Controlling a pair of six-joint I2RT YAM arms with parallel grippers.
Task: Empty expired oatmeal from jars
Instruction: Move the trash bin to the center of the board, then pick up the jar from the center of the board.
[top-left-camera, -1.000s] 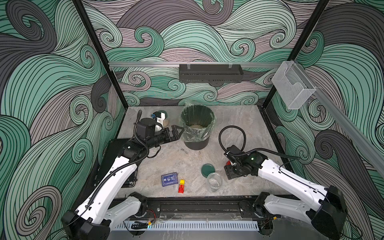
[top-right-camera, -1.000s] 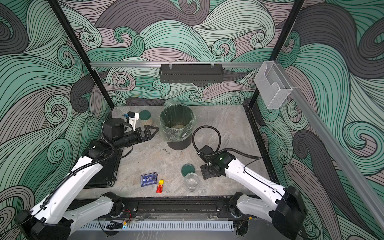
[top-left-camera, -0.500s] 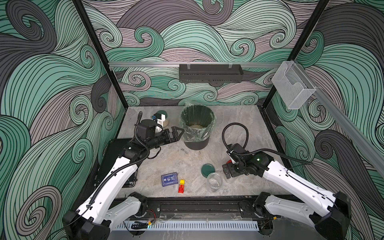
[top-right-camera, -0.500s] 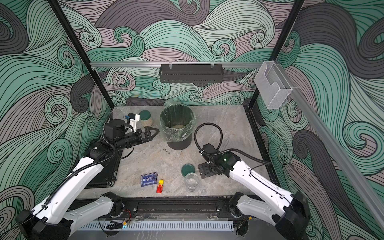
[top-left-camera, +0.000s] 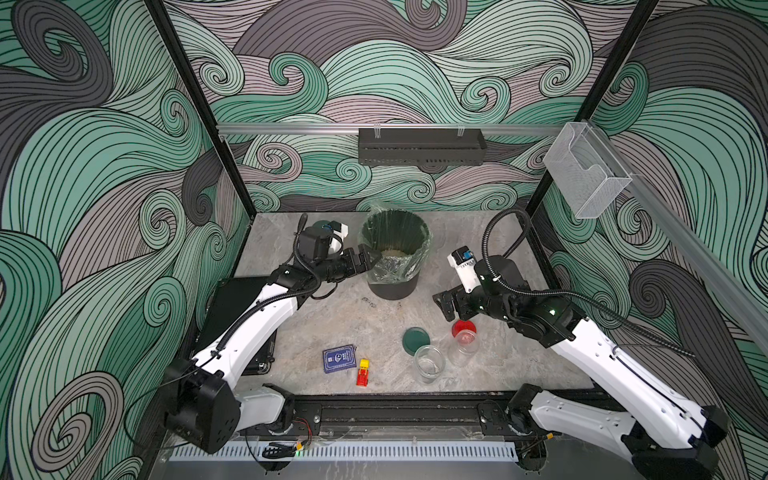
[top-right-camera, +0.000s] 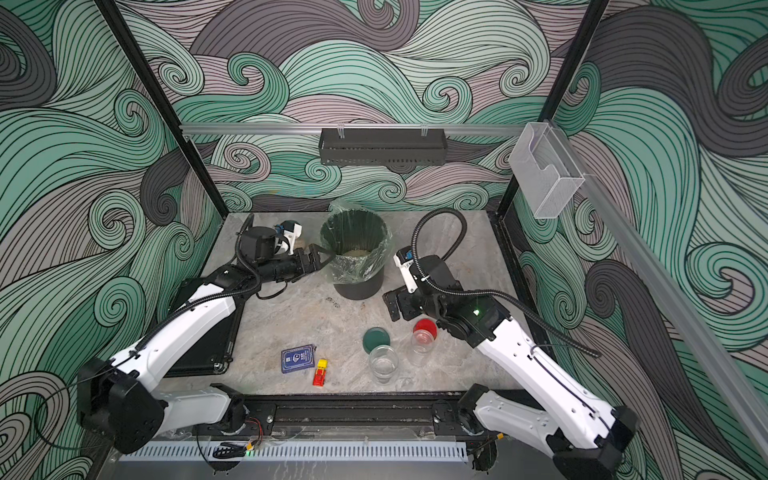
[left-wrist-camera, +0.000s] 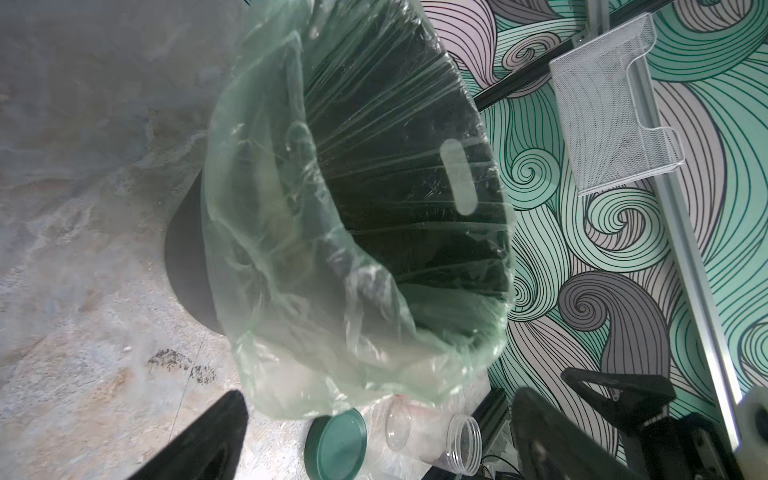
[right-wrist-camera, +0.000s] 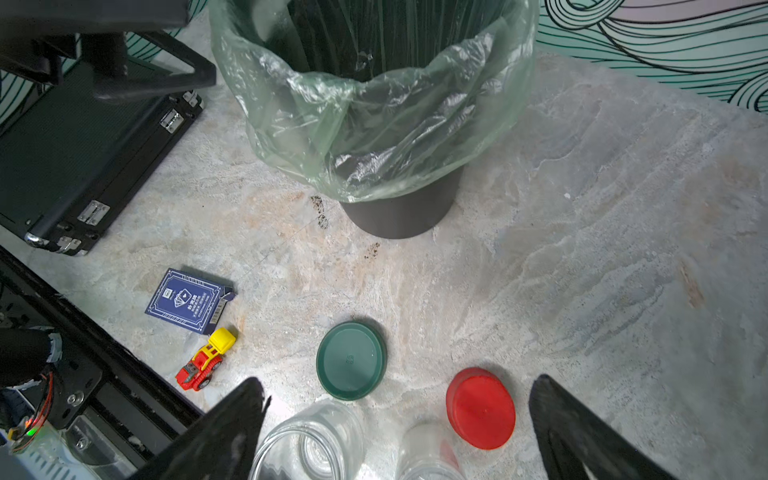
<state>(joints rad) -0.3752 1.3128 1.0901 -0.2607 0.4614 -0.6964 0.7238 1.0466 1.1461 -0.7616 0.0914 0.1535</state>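
Oatmeal (top-left-camera: 392, 252) (top-right-camera: 356, 252) lies as a pale heap inside the lined black bin (top-left-camera: 394, 286) (top-right-camera: 358, 289). Two clear jars stand open near the front: one (top-left-camera: 429, 363) (top-right-camera: 383, 362) (right-wrist-camera: 307, 440) beside a green lid (top-left-camera: 416, 340) (right-wrist-camera: 351, 360), another (top-left-camera: 464, 348) (top-right-camera: 420, 345) (right-wrist-camera: 428, 453) beside a red lid (top-left-camera: 464, 328) (right-wrist-camera: 481, 407). No oatmeal shows in them. My right gripper (top-left-camera: 442, 306) (top-right-camera: 392, 306) (right-wrist-camera: 397, 380) hangs open just behind them, holding nothing. My left gripper (top-left-camera: 371, 259) (top-right-camera: 322, 258) (left-wrist-camera: 380, 395) is open at the bin's left rim.
A blue card pack (top-left-camera: 340, 358) (right-wrist-camera: 189, 301) and a red-yellow toy truck (top-left-camera: 363, 372) (right-wrist-camera: 205, 359) lie at the front. A black case (top-left-camera: 232, 316) (right-wrist-camera: 83, 166) sits under my left arm. Dark specks (right-wrist-camera: 320, 212) mark the table by the bin.
My right gripper has opened and drawn back from the jars, uncovering the second jar and the red lid. My left gripper has edged closer to the bin's rim.
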